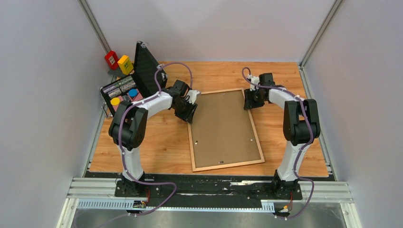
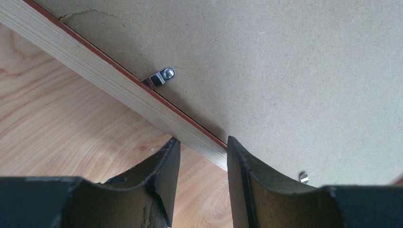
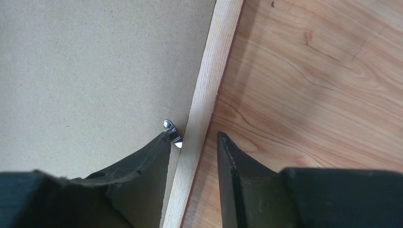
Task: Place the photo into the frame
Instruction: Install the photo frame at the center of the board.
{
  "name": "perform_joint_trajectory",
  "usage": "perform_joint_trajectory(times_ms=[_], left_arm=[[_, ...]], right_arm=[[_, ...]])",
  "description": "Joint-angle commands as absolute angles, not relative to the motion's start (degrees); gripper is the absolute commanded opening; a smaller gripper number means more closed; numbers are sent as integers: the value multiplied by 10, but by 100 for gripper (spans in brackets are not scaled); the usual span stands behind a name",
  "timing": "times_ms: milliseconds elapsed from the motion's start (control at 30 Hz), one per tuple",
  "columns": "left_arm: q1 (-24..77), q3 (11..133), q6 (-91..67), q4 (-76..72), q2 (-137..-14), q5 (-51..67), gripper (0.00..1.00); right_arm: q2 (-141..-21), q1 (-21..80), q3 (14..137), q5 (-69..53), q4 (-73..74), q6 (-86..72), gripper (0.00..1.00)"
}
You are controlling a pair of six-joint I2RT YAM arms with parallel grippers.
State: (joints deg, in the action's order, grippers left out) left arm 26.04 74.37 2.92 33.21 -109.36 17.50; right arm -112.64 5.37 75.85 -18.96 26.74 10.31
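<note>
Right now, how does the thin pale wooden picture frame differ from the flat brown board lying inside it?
The pale wooden picture frame is a border of thin rails with visible grain; the brown backing board is one full sheet, plain and speckled. The frame lies outermost on the wooden table; the board fills the space inside it. Both are rectangular, lie flat, and sit slightly askew to the table edge.

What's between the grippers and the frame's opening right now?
The backing board fills the frame from behind, pinned by metal clips beside the left gripper and right gripper. Nothing visible separates either gripper from those clips.
</note>
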Motion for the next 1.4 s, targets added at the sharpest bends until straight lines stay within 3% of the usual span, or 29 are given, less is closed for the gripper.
perform_joint_trajectory(times_ms=[0, 433, 800, 1133, 1367], left_arm=[[262, 767, 52, 338, -1104, 184, 45], [261, 805, 73, 367, -1148, 172, 25], [262, 832, 82, 379, -1163, 161, 22], [261, 825, 85, 379, -1162, 157, 22], [261, 822, 82, 379, -1161, 161, 23]], right_arm=[[-1094, 60, 728, -160, 208, 91, 38], [-1049, 67, 694, -160, 182, 165, 25], [-1039, 68, 686, -188, 192, 193, 17], [-1033, 66, 695, -205, 189, 145, 48], [-1040, 67, 700, -188, 202, 140, 49]])
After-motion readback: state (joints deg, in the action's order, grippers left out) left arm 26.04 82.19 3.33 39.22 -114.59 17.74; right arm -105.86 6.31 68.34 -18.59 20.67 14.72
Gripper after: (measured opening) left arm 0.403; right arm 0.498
